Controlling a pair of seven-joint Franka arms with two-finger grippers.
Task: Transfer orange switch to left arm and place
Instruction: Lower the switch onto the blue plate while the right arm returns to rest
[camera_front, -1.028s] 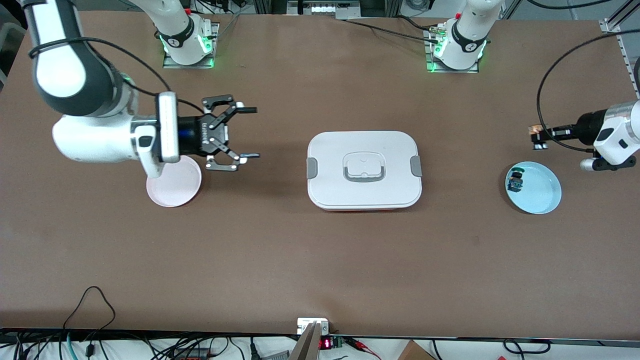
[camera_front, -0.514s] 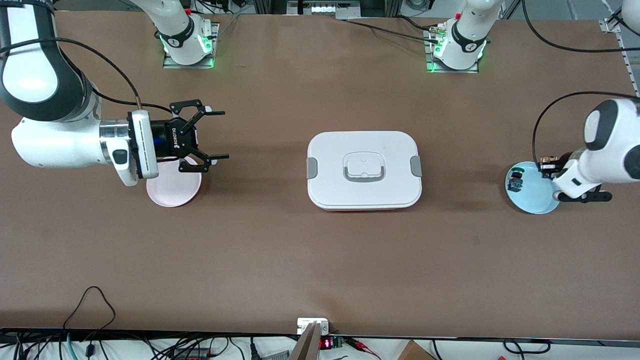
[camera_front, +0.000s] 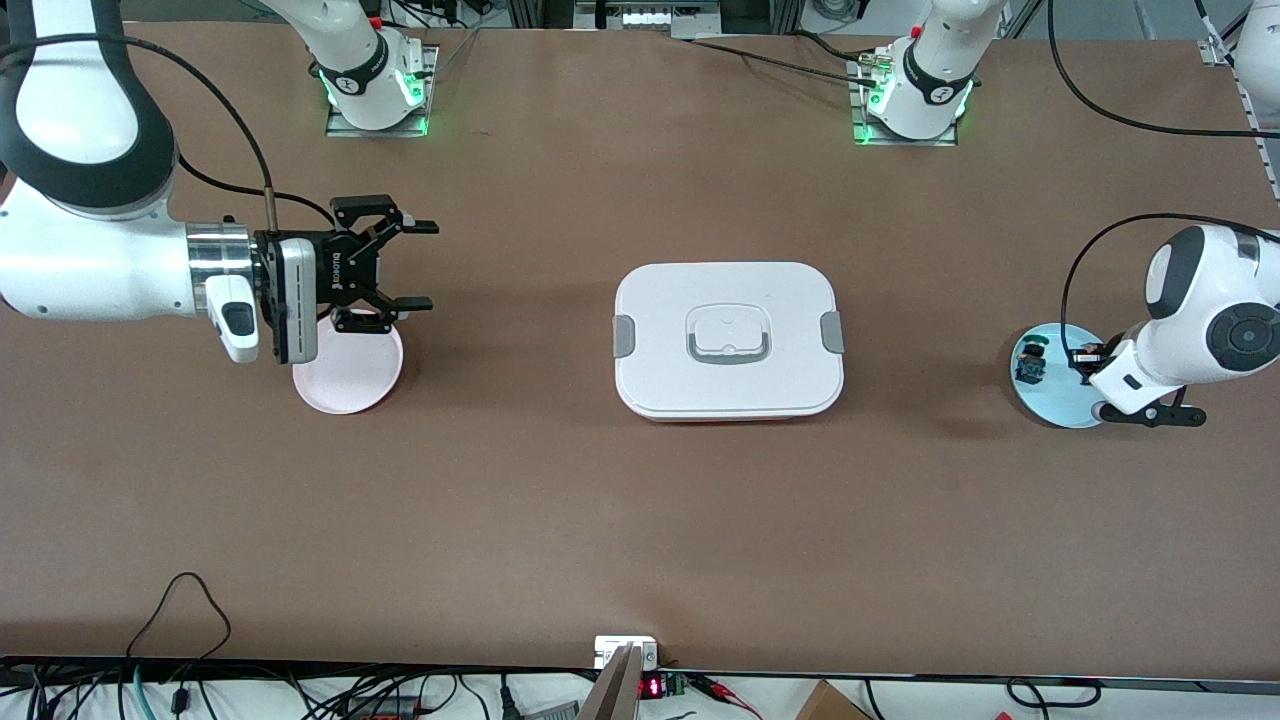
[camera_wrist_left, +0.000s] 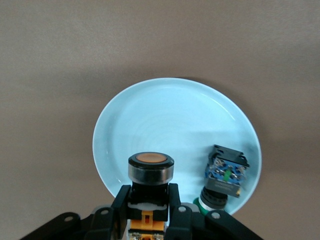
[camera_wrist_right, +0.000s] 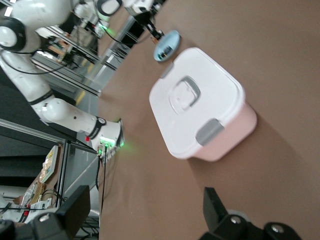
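My left gripper (camera_wrist_left: 147, 200) is shut on the orange switch (camera_wrist_left: 150, 167), a black cylinder with an orange top. It holds the switch over the light blue plate (camera_wrist_left: 170, 120) at the left arm's end of the table. In the front view this gripper (camera_front: 1085, 355) is low over that plate (camera_front: 1055, 398). My right gripper (camera_front: 428, 265) is open and empty, pointing sideways toward the box (camera_front: 728, 340), above the pink plate (camera_front: 350, 385). The box is beyond its fingers (camera_wrist_right: 216, 206) in the right wrist view.
A similar green-and-blue part (camera_wrist_left: 225, 175) lies on the blue plate near its rim; it also shows in the front view (camera_front: 1030, 365). The white box stands mid-table between the two plates. Cables and a small device lie along the table's front edge (camera_front: 625, 650).
The left arm has swung down and brought the switch from beside the blue plate to over it. The right gripper has drawn back from the box toward the pink plate, still open.
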